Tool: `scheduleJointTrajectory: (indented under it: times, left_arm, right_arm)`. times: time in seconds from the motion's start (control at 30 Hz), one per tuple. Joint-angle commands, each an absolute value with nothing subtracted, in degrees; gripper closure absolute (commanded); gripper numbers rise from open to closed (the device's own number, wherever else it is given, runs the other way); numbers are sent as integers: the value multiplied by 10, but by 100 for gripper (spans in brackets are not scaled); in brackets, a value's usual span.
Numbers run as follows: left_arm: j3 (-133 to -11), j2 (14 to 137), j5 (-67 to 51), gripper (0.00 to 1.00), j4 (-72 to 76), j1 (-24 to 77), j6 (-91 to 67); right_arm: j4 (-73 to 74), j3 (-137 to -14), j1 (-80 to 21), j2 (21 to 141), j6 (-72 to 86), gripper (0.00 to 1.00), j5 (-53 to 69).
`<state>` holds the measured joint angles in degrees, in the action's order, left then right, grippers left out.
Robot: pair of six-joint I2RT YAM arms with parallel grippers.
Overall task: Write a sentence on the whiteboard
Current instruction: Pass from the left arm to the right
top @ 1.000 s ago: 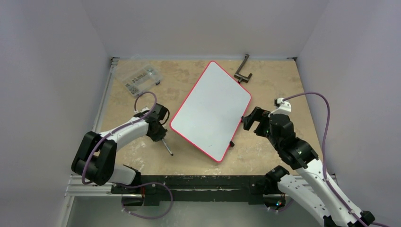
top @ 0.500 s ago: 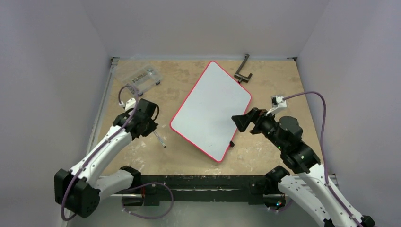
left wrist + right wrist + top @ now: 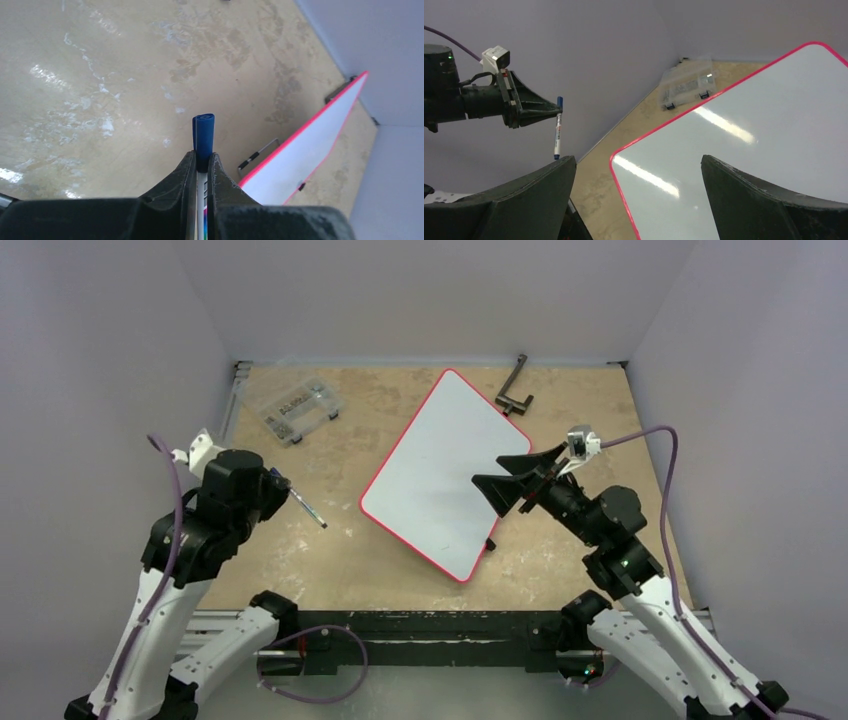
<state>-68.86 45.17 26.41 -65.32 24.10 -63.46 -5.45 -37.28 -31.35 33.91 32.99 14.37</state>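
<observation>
Plainly, the large flat white rectangular whiteboard with its thin red rim [image 3: 445, 475] carries no writing at all. Its surface shows only ceiling glare in the right wrist view [image 3: 749, 150], so no letter of the sentence is down and the whole of the writing is left to do. The board stands propped up and askew in the middle of the worktop [image 3: 400, 570], with one rounded corner close to the far edge and the opposite corner pointing toward the near edge.

Over the board's right-hand side hovers the right pincer [image 3: 505, 472]. Its two black fingers are spread wide and hold nothing, and the white surface shows between them from its own camera [image 3: 639, 165]. It does not touch the board but hangs clear above it.

Further out, near the left edge of the worktop and well apart from the board, the left pincer [image 3: 278, 485] is clamped tight on a slim white marker with blue ends [image 3: 305, 508]. The pen slants downward from the fingers and is raised off the worktop [image 3: 557, 135]. A blue end stands up between the closed fingers in the left wrist view [image 3: 204, 135]. The cap may well be on, though the pictures are too small to settle that. By my reading, the tool is in hand but must be brought across to the board before any stroke can start.
</observation>
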Motion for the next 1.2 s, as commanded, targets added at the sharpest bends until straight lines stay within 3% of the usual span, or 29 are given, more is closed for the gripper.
scheduleJointTrajectory:
  times: [0.0,0.23,0.77,1.07,1.17]
  left_arm:
    - [-742,456,237,100,-640,237,-657]
    - [-777,504,191,100,-578,233,-737]
    - [-762,527,90,100,-482,228,-895]
    - [-730,538,19,100,-427,228,-929]
    - [-721,532,16,100,-420,228,-946]
  right_arm:
    - [-174,-388,-340,367,290,1,146]
    - [-254,-430,-448,452,174,1,84]
    - [-486,-450,-547,622,31,1,78]
    - [-531,-483,-572,705,-28,5,67]
    - [-543,-503,-578,737,-37,11,46]
